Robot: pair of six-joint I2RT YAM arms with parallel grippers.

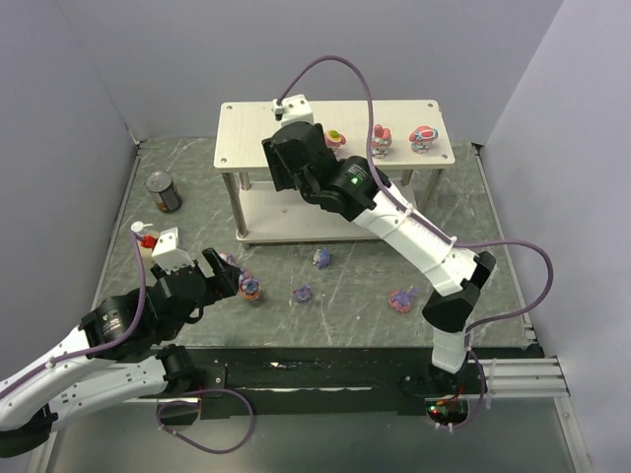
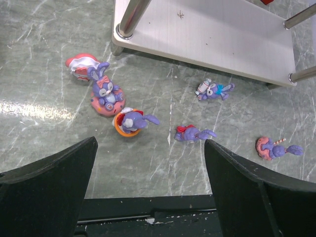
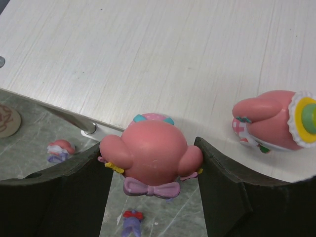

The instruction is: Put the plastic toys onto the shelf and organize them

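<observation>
The right pincer [image 3: 153, 170] is closed on a pink toy [image 3: 150, 153], its dark fingers [image 3: 232, 197] pressed against the figurine's two rounded lobes. The toy is seen end-on from the head, so its long axis runs toward the lens. The lobes spread left and right, and a lilac bow sits toward the bottom of the frame. The toy is over the front edge of the shelf [image 3: 123, 59] top board; whether it touches the wood cannot be told. A second pink toy [image 3: 266, 121] at the right runs lengthwise left to right and is cut off by the frame edge. In the top view the wrist hides these fingertips.

The left pincer [image 2: 150, 182] gapes wide, holding nothing, above the bench [image 2: 44, 128]. A purple rabbit with a red bow [image 2: 192, 133] and a rabbit by a pink ring [image 2: 275, 148] lie flat on the bench, ears pointing right.
</observation>
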